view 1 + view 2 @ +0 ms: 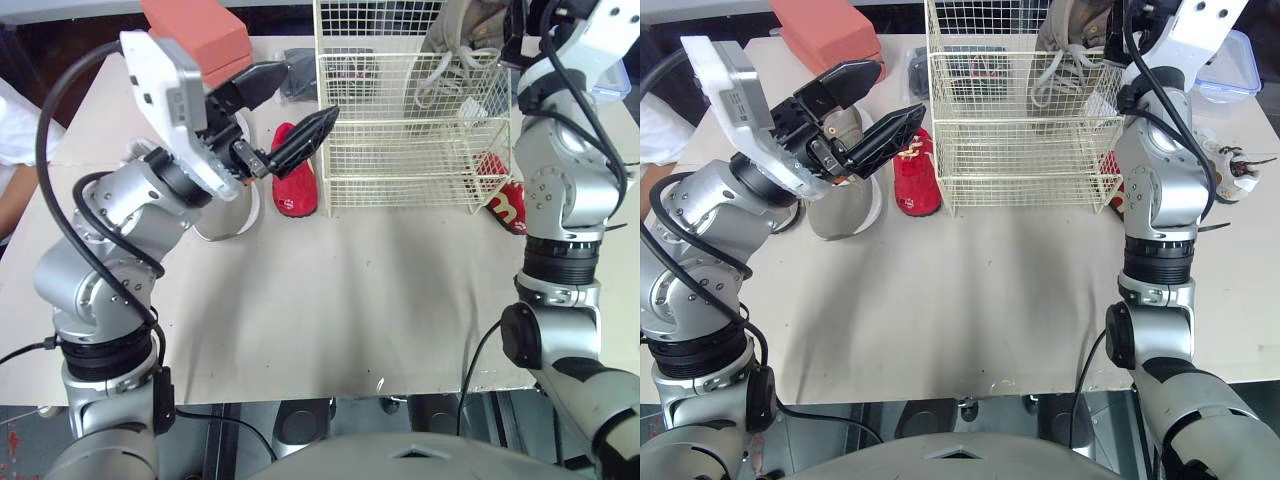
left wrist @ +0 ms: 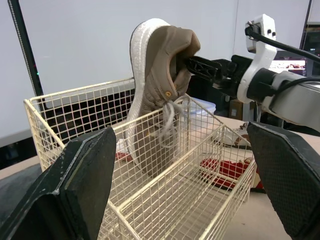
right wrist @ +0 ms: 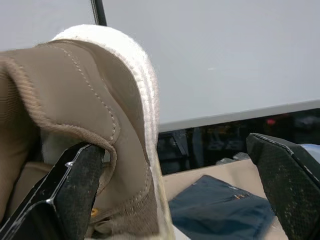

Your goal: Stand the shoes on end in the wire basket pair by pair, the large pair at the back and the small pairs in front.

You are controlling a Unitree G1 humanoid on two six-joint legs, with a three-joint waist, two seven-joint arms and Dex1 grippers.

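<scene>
Tan fabric over a thick white foam sole: the large sneaker [image 2: 155, 75], on end at the back of the cream wire basket [image 2: 190, 165], toe down among the wires, heel high above the rim, laces dangling loose inside. Right gripper [image 3: 172, 142] up at the heel with its 2 black fingers spread wide, 1 tucked inside the collar against the lining, the other well clear of the heel's outer side, so no squeeze on the shoe; probably propped on its toe and against the back wires, though contact there hidden. Left gripper [image 1: 275, 115] empty, fingers parted, hovering above the small red shoe [image 1: 293, 185] lying flat just beside the basket's left wall. Under that arm, a grey-tan shoe [image 1: 840, 210] with a white rim, likely the sneaker's mate and so the next candidate for the back row. A second red shoe [image 1: 508, 205] by the basket's right front corner; a dark blue item [image 3: 215, 207], perhaps a folded cloth or bag, beyond the basket. Judged on handling: light for its size, upper soft and ready to fold, sole springy yet firm enough to pinch, top-heavy and apt to tip when stood on its toe. Best hold at the stiffened heel counter, 1 finger inside the collar and 1 outside, not on laces or tongue. Little red shoes lighter, smoother, likely slicker; same heel pinch, gentler.
</scene>
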